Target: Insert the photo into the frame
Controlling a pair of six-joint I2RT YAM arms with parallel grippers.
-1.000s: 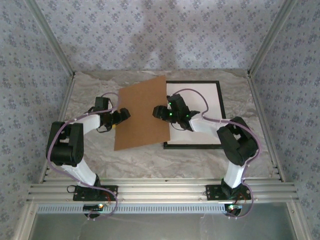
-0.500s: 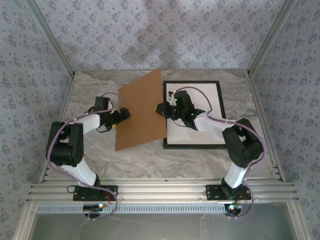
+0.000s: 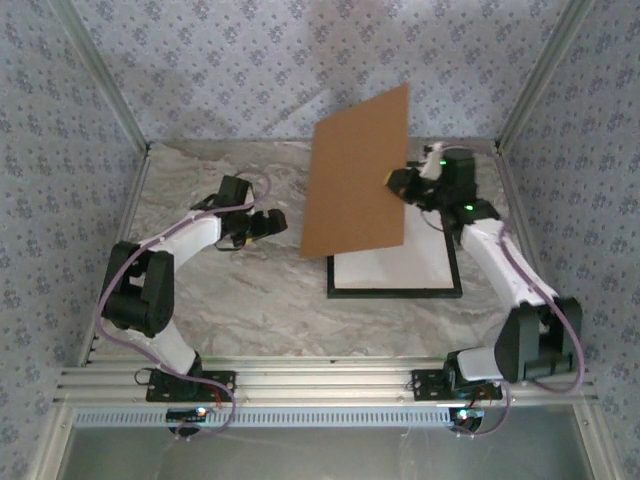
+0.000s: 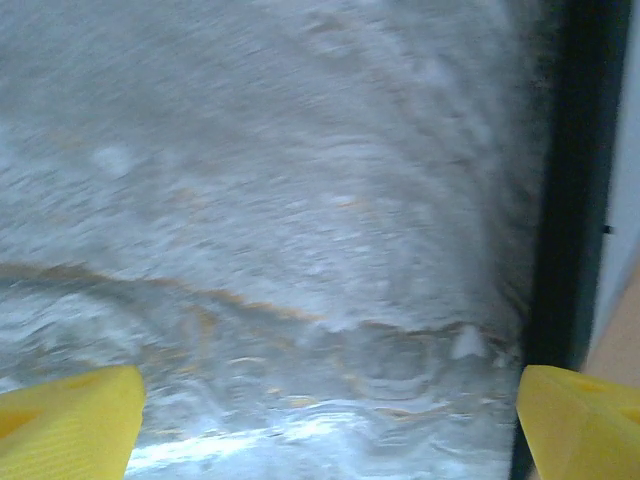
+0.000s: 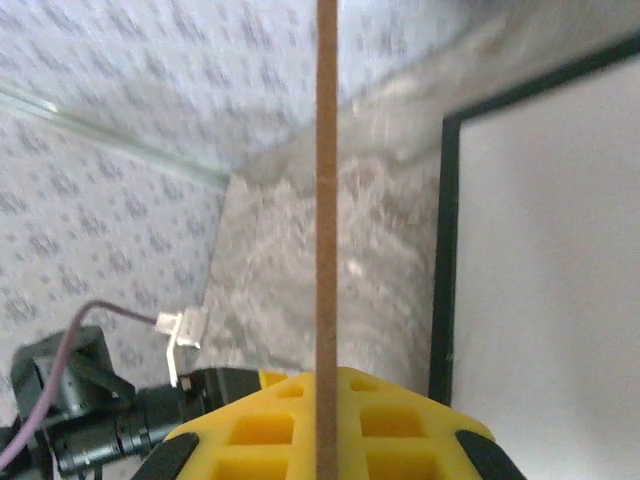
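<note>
Lifted off the marbled table [image 3: 250,300], flat brown board [image 3: 355,175] stands pinched in right fingers [image 5: 250,425]; left fingers [image 4: 70,415] gape empty.

From my seat the brown board [image 3: 355,175] reads as matt cardboard, and its thin edge is the same dull brown in the right wrist view. The frame [image 3: 395,292] looks smooth and black with little shine. The worktop [image 3: 200,300] has a marbled grey skin, faintly glossy. The pads [image 5: 260,430] of the right end effector [image 5: 326,400] are yellow moulded plastic with a grid pattern. The rails [image 3: 320,385] are ribbed bare aluminium.
</note>
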